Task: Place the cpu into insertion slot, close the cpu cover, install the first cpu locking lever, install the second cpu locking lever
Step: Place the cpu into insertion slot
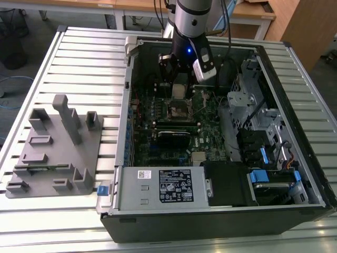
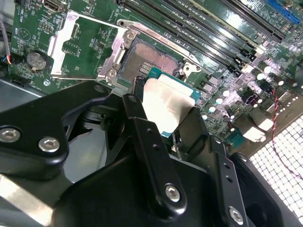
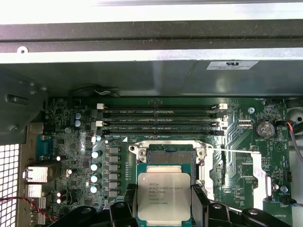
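CPU (image 3: 163,196) is clamped by two opposite edges between the gripper (image 3: 164,210) fingers, silver face up, held just above the socket (image 3: 170,153) and not touching it. Socket is bare and uncovered on the green motherboard (image 1: 210,121), in the far middle of the computer case (image 1: 210,224); its cover (image 2: 59,42) lies open beside it, memory slots (image 3: 161,118) just past it. Grey fixture plate (image 1: 58,153) lies on the slatted table (image 1: 84,58), well off to the exterior view's left of the case.

Even light on the table (image 1: 79,52); case interior (image 1: 147,74) shadowed. In the second wrist view glare whitens the chip (image 2: 165,101).
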Robot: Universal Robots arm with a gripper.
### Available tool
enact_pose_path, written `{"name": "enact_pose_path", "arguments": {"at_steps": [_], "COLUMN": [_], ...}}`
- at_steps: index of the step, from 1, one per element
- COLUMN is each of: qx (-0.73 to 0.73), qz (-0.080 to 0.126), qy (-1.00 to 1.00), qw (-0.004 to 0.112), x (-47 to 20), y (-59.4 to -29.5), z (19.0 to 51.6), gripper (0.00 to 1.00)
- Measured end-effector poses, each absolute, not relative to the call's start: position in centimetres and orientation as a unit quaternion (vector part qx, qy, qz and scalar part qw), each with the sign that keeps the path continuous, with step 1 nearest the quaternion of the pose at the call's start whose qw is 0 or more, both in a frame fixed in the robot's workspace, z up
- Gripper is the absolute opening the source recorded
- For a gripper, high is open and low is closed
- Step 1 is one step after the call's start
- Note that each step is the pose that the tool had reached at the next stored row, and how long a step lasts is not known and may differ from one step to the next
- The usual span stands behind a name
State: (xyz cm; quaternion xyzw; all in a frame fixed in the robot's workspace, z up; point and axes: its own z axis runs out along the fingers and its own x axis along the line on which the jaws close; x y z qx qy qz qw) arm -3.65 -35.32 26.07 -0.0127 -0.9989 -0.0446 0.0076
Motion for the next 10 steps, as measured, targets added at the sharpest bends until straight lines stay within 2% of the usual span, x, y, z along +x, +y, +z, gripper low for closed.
{"name": "enact_pose_path", "arguments": {"at_steps": [10], "qx": [-0.013], "qz": [-0.045], "qy": [-0.999], "qw": [0.008], "x": [-3.65], "y": [-35.32], "z": [26.01], "gripper": [0.54]}}
